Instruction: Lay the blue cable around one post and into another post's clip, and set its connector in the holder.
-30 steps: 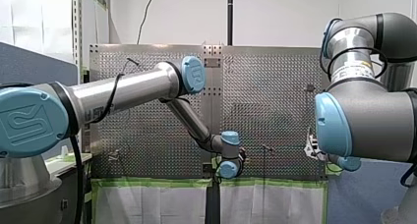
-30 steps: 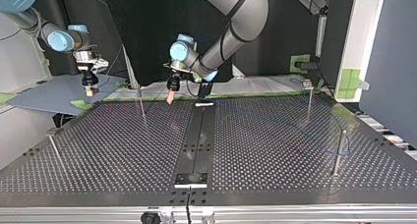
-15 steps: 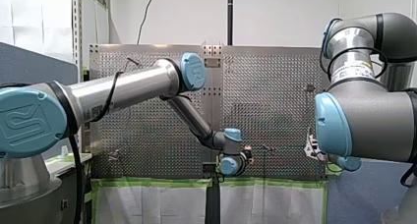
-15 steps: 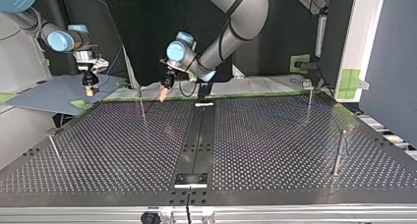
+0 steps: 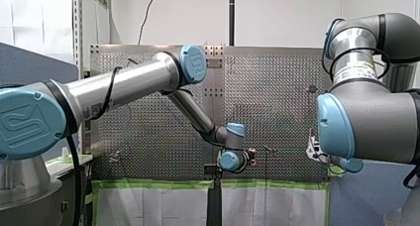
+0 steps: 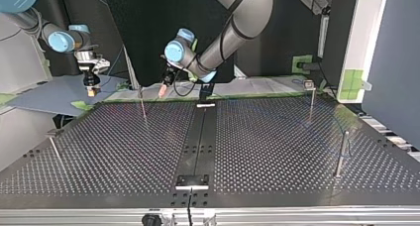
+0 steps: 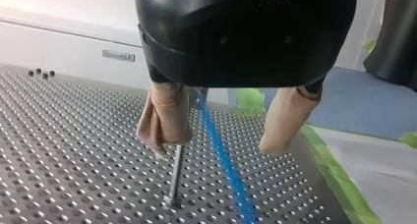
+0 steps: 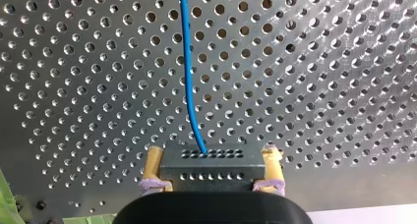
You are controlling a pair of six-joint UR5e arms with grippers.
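Note:
The blue cable (image 7: 231,180) runs over the perforated plate and passes between the beige-padded fingers (image 7: 164,121) of my left gripper (image 7: 216,145), which is open and does not touch it. A thin metal post (image 7: 174,177) stands just under one finger. In the top view my left gripper (image 6: 162,90) hangs close to that post (image 6: 143,106) at the table's far edge. My right gripper (image 8: 214,155), with yellow pads, is shut on the black connector (image 8: 211,167), from which the cable (image 8: 189,76) leads away. It hovers off the table's far left corner in the top view (image 6: 90,90).
More posts stand at the top view's right (image 6: 311,98), (image 6: 341,154) and near left (image 6: 53,145). Black brackets sit on the centre strip, near (image 6: 193,180) and far (image 6: 205,105). Green tape (image 6: 237,95) lines the far edge, and a grey-blue board (image 6: 44,97) lies beyond the left corner.
My left gripper has moved toward the top view's left, nearer the thin post, and its wrist has turned. My right arm has stayed still.

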